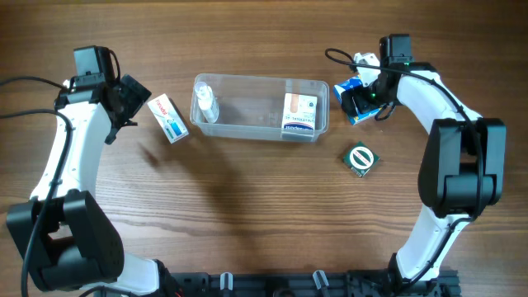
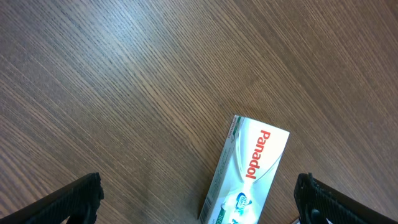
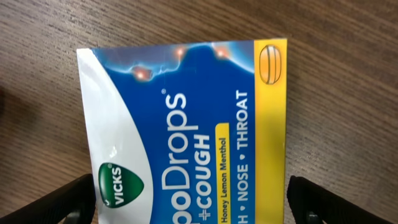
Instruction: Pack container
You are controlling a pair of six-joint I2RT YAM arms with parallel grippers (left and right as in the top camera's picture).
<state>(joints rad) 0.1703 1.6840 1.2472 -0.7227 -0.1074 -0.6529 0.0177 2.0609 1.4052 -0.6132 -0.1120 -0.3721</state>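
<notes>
The clear plastic container (image 1: 260,107) sits at the table's middle back. It holds a small clear bottle (image 1: 205,105) at its left end and a white, orange and blue box (image 1: 300,115) at its right end. A white Panadol box (image 1: 168,119) lies left of it and shows in the left wrist view (image 2: 249,174). My left gripper (image 2: 199,205) is open, its fingers above the table to the left of that box. A blue Vicks VapoDrops packet (image 3: 186,130) lies right of the container (image 1: 351,101). My right gripper (image 3: 193,202) is open over it, fingers straddling the packet.
A small green and white round-marked box (image 1: 360,159) lies on the wood in front of the Vicks packet. A white object (image 1: 365,59) sits behind the right gripper.
</notes>
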